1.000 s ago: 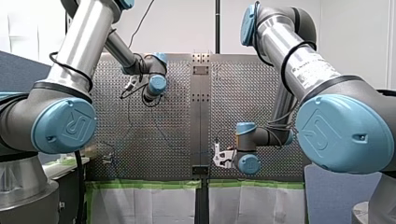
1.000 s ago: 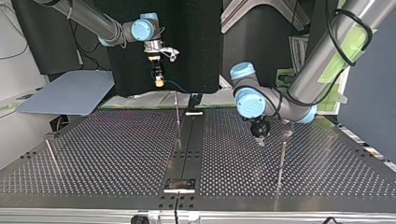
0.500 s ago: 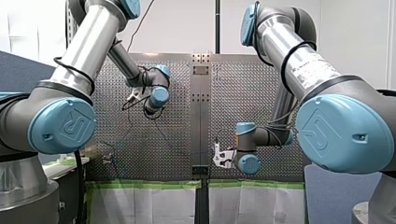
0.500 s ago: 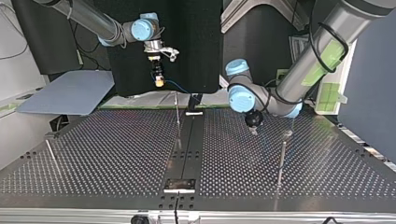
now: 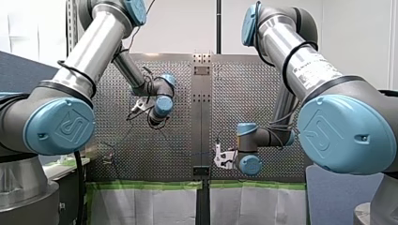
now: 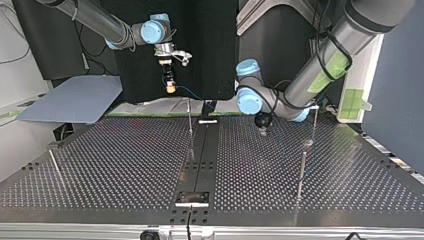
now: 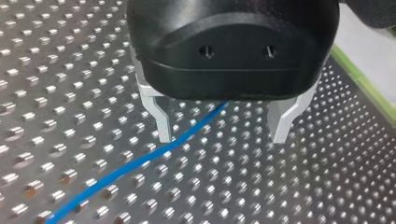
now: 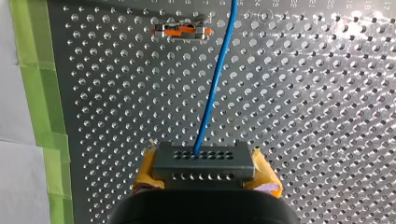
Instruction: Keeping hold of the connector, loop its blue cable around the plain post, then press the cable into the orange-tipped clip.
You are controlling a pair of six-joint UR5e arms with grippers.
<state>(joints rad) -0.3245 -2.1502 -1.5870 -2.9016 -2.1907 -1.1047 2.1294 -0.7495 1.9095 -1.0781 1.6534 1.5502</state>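
Held the grey connector (image 8: 203,161) clenched in my right pincer (image 8: 204,181), a yellow pad (image 8: 145,176) at each side of it. Had the blue cable (image 8: 214,88) leaving the connector's front face and running ahead of the pincer toward one o'clock, over the perforated tabletop (image 8: 303,116). Had the orange-tipped clip (image 8: 182,31) at eleven o'clock of the connector, well ahead of it, just beside the cable and apart from it. Had a strip of green tape (image 8: 39,93) out at nine o'clock, along the tabletop's edge.

Carried my left pincer (image 7: 220,128) released, with two metal fingers (image 7: 159,116) spread wide under a black body, low over the tabletop. Had the cable coming from under that body, through the gap, close beside one finger and off toward seven o'clock; could not tell whether touching.

In the top view, hung the right pincer (image 6: 171,86) high above the tabletop's far edge, at eleven o'clock of its middle, connector downward, cable trailing toward four o'clock. Had a slim post (image 6: 190,120) upright just below, at twelve o'clock of the middle. Held the left pincer (image 6: 262,129) low at two o'clock, tips near the holes. Had a second post (image 6: 301,170) upright at four o'clock, well apart from both pincers.
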